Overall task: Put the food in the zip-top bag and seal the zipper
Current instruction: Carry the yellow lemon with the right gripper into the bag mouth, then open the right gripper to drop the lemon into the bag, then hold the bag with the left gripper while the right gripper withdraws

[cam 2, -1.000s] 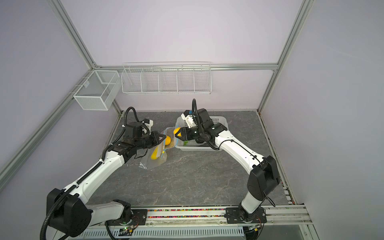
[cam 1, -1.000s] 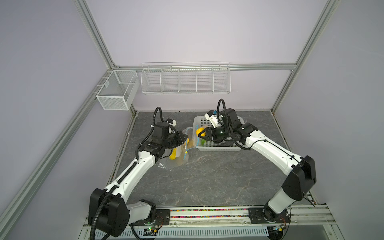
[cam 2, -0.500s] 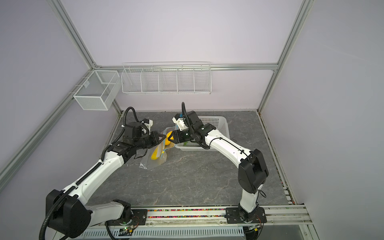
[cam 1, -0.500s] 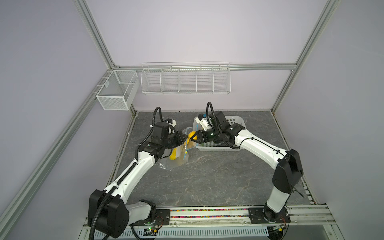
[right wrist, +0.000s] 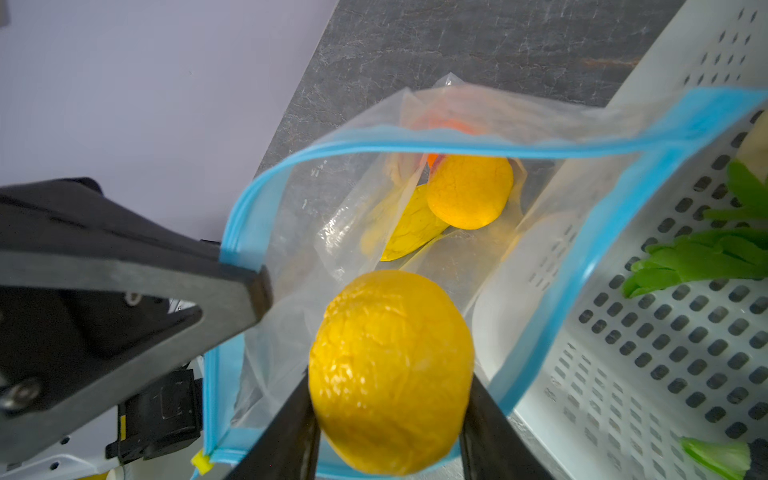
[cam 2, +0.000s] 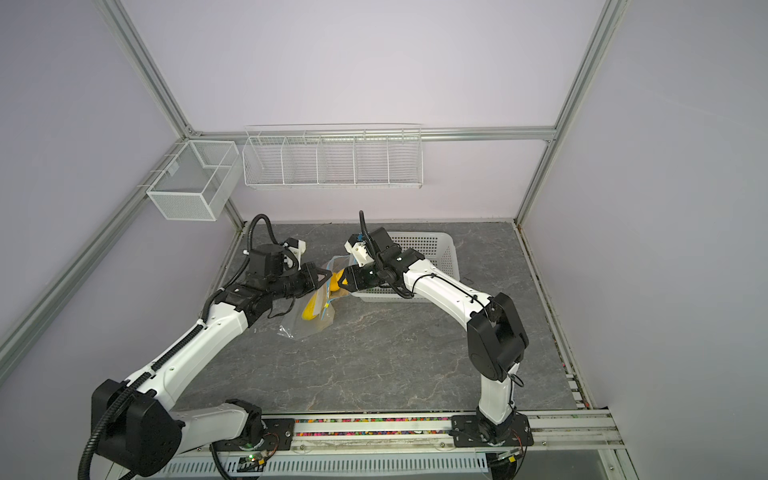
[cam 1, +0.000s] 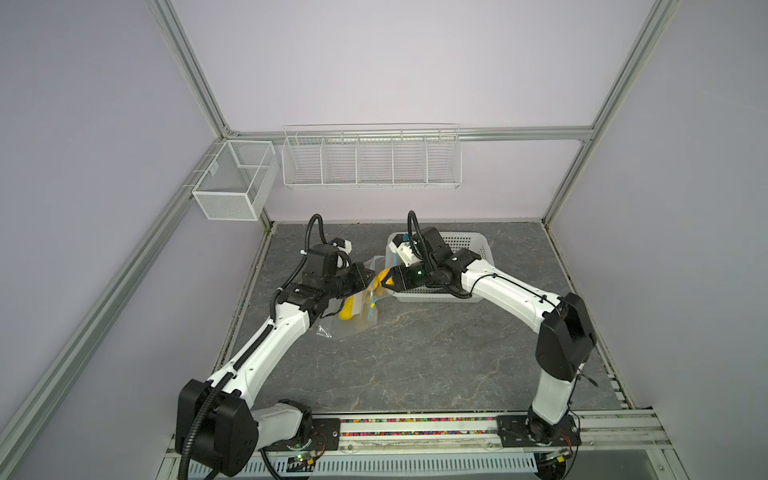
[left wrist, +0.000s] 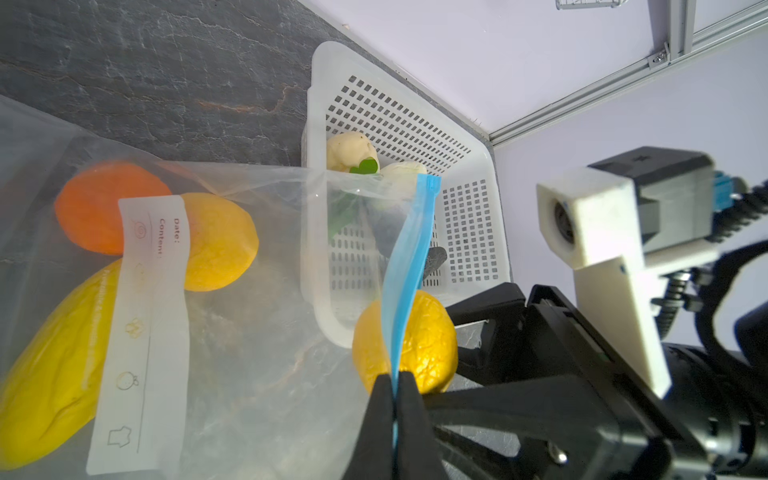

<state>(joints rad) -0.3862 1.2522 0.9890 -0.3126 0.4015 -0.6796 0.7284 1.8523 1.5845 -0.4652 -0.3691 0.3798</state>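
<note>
You're pinching round yellow toy lemon point(right wrist: 388, 357) in right gripper point(right wrist: 390, 386) at clear plastic zip-top bag point(right wrist: 478, 112) mouth, interior lying ahead; left gripper point(left wrist: 394, 388) clamping light-blue zipper strip point(left wrist: 409, 249).

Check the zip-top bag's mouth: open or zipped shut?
Open. The zipper strip spreads into a wide loop in the right wrist view; the left hand pinches one side, and a lemon is poised at the gap.

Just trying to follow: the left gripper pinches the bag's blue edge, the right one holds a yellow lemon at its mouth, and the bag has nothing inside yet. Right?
Not quite: the bag already holds food. The left wrist view shows an orange, a lemon and a long yellow piece inside. The pinched blue edge and the held lemon are right.
</note>
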